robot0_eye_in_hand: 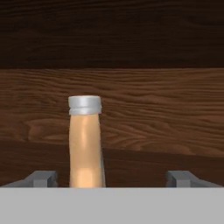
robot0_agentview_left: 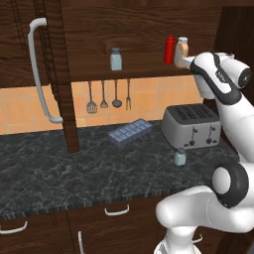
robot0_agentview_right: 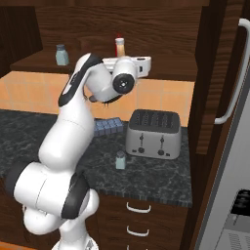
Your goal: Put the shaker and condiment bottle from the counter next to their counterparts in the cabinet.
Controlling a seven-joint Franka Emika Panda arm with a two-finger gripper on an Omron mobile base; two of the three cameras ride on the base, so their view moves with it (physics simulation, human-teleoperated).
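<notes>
The gripper (robot0_eye_in_hand: 111,177) is spread wide, its two grey fingertips (robot0_eye_in_hand: 42,178) standing well apart at either side of the hand view, with the condiment bottle (robot0_eye_in_hand: 85,144) upright between them, nearer the one on the view's left and clear of both. In the left base view the hand is raised to the cabinet (robot0_agentview_left: 149,30) shelf, where that tan-orange bottle (robot0_agentview_left: 182,50) with its pale cap stands just beside the slim red squeeze bottle (robot0_agentview_left: 169,48), on its right. Farther left along the same shelf board stands a pale blue-grey glass shaker (robot0_agentview_left: 116,59), alone and well apart from the two bottles. The cabinet door hangs open at the left with its long curved grey handle (robot0_agentview_left: 38,69). Below, on the dark marbled counter (robot0_agentview_left: 59,168), the other shaker (robot0_agentview_left: 180,157) stands just in front of the grey toaster (robot0_agentview_left: 191,126), and a blue-grey ice cube tray (robot0_agentview_left: 130,132) lies to the toaster's left. Utensils (robot0_agentview_left: 109,96) hang on the tiled wall under the cabinet.
</notes>
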